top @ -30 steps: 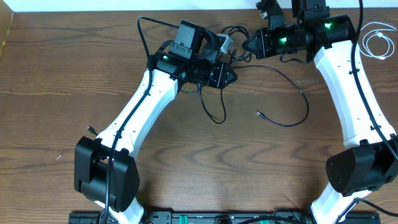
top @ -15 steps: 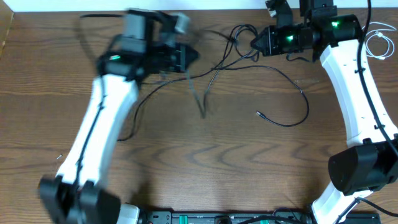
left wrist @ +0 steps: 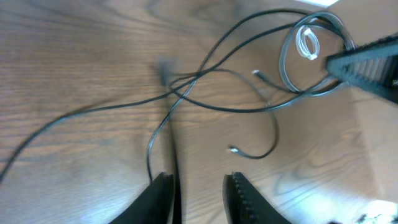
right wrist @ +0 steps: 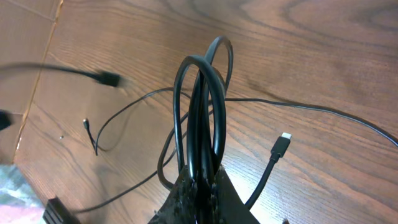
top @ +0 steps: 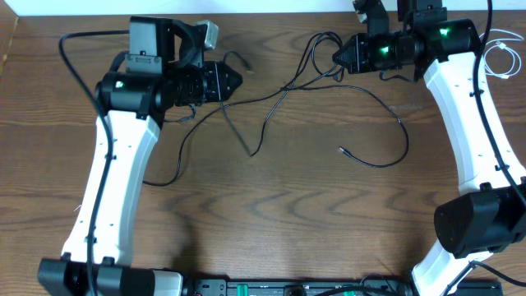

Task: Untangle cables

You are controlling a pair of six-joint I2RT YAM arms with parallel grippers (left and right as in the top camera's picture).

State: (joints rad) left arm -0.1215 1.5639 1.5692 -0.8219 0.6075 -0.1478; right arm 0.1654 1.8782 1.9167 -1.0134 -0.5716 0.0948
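Separation stage: black cables [top: 283, 92] crossed on table [top: 271, 214], with right fingers [top: 337, 56] clamped on looped end, left fingers [top: 234, 80] narrowly parted beside 1 strand. Next, pinch that strand and draw it leftward.

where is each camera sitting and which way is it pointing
Overhead: fixed above the table, looking straight down; left arm and right arm show, with left end effector and right end effector.
Left wrist: on the left arm, facing the right end effector across the table; own parted fingers at bottom.
Right wrist: on the right arm, looking down its shut fingers at the black cables they pinch.
Shared: overhead and left wrist both show the white cable.
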